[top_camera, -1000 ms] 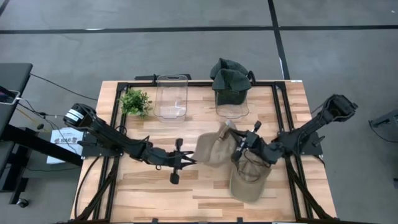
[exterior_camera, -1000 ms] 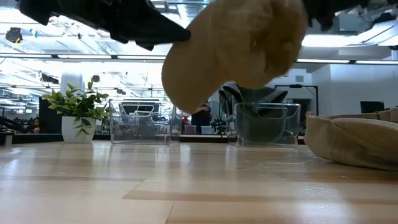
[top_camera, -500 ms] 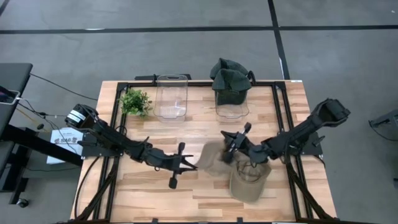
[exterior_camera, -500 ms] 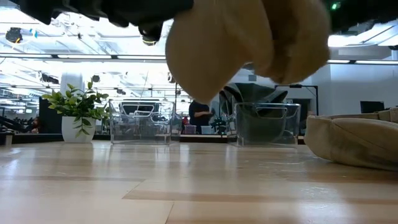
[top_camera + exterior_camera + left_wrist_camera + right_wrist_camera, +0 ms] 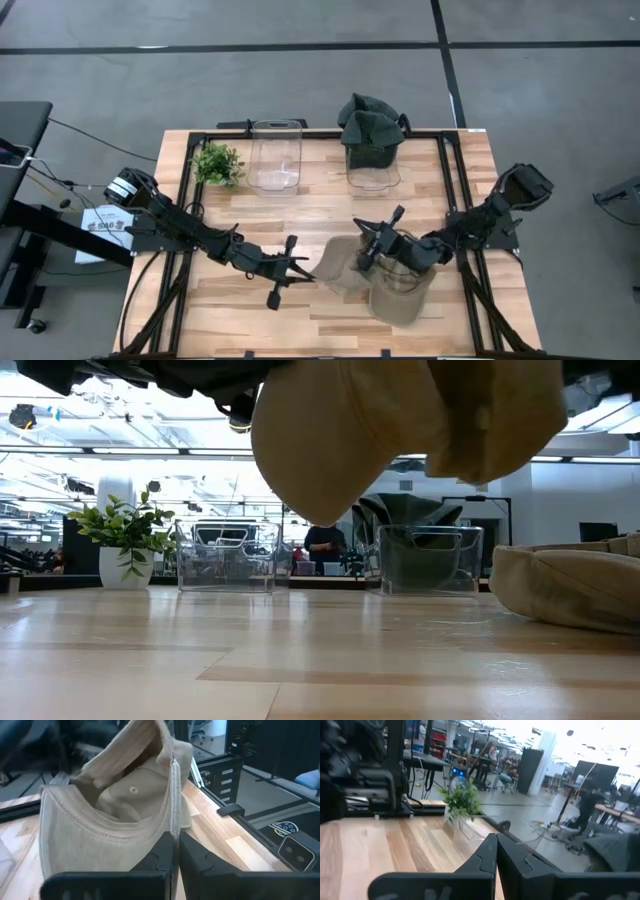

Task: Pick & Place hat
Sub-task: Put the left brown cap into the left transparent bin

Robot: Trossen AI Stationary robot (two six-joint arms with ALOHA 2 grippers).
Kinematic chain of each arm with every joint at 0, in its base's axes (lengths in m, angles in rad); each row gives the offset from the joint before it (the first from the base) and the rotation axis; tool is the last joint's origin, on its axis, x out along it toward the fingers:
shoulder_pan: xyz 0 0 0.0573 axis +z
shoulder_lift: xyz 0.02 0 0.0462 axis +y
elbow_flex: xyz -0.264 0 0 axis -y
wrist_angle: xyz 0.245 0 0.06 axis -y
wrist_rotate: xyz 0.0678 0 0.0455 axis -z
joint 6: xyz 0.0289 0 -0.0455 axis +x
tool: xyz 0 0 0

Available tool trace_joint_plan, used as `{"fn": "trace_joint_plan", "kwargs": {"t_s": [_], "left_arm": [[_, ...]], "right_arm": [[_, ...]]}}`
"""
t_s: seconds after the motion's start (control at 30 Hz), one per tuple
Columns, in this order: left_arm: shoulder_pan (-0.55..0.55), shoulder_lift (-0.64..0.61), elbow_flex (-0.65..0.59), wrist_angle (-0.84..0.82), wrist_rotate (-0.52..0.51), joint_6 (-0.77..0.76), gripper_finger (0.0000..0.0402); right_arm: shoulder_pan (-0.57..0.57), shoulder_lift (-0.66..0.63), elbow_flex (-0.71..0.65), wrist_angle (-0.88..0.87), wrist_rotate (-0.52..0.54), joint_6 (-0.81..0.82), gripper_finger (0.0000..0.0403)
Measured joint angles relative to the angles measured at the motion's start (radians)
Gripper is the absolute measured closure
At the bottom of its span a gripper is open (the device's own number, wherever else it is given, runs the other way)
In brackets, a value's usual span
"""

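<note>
A tan hat (image 5: 338, 264) hangs in the air between my two grippers, above the table's near middle. It fills the top of the low view (image 5: 330, 440), clear of the tabletop. My left gripper (image 5: 306, 272) is shut on its left edge, and its hollow inside faces the left wrist camera (image 5: 125, 805). My right gripper (image 5: 364, 246) is shut at the hat's right side. The right wrist view (image 5: 495, 847) shows no cloth past its fingers. My left gripper pinches the hat's brim edge (image 5: 173, 820) between its two fingers, coming level from the table's left. The hat stands up beyond the fingers, its opening toward the gripper, lifted clear of the table. I cannot tell whether my right gripper touches the hat.
A second tan hat (image 5: 402, 296) lies on the table near the right front, also in the low view (image 5: 570, 585). Dark green hats fill a clear bin (image 5: 371, 150) at the far side. An empty clear bin (image 5: 276, 156) and a small plant (image 5: 218, 163) stand left of it.
The hat has moved toward the table's near edge, staying clear of the tabletop. My left gripper has gone a little toward the near edge with it. My right gripper has gone toward the table's left and near edge.
</note>
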Motion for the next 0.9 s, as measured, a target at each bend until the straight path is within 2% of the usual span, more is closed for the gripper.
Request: {"fn": "trace_joint_plan", "kwargs": {"t_s": [0.17,0.37,0.53,0.73,0.9], "left_arm": [[0.001,0.000,0.007,0.015,-0.001,-0.162,0.0391],[-0.010,0.000,0.029,0.019,-0.003,-0.180,0.0391],[-0.038,0.000,0.041,0.036,-0.002,-0.166,0.0391],[-0.060,0.000,0.042,0.058,-0.036,-0.107,0.0391],[-0.059,0.000,0.040,0.054,-0.168,-0.083,0.0391]], "right_arm": [[0.068,-0.077,0.000,0.049,0.060,-0.139,0.0403],[0.157,-0.195,0.000,0.068,0.058,-0.220,0.0403],[0.239,-0.216,0.000,0.060,0.058,-0.235,0.0403],[0.366,-0.217,0.000,0.041,0.049,-0.140,0.0403],[0.470,-0.187,0.000,-0.033,0.004,0.047,0.0403]]}}
